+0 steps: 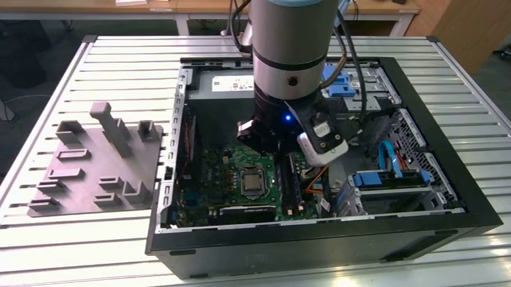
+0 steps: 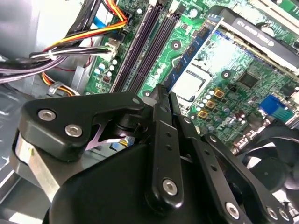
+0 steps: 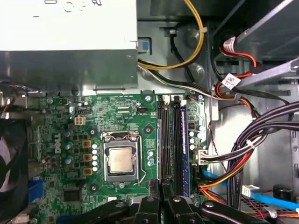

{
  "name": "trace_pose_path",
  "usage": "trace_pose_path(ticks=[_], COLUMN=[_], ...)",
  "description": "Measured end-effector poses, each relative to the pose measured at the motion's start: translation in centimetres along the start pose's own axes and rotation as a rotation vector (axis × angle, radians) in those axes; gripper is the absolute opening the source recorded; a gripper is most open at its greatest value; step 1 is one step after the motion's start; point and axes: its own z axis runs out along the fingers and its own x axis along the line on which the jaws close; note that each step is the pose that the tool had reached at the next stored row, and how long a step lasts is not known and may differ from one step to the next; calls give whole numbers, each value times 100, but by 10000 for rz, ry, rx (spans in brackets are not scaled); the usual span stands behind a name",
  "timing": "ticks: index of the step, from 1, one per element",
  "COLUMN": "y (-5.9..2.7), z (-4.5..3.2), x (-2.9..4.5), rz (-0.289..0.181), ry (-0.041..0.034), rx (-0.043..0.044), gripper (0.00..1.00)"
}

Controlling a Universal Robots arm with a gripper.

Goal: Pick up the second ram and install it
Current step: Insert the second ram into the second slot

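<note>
My pincer (image 2: 163,93) hangs low inside the computer case (image 1: 447,179), right over the two dark empty memory slots (image 3: 164,135); whether it is clamped on the second ram or merely drawn together I cannot tell, and I cannot make out that stick for certain; if I descend skewed, an edge could jam on a slot's end latches, or scrape the seated memory stick (image 3: 183,140) just beside; farther off, the wire bundle (image 3: 224,158) could snag me.

Open computer case (image 1: 447,197) on slatted table (image 1: 128,54), green motherboard (image 3: 117,116), grey fixture (image 1: 96,167) beside it
</note>
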Motion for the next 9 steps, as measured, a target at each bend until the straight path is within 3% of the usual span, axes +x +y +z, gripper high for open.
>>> trace_pose_path(ticks=[6,9], y=[5,5], z=[88,133], x=[-34,-32], rz=[178,-239], ry=[-2,16], rx=[14,-13], gripper=[14,14])
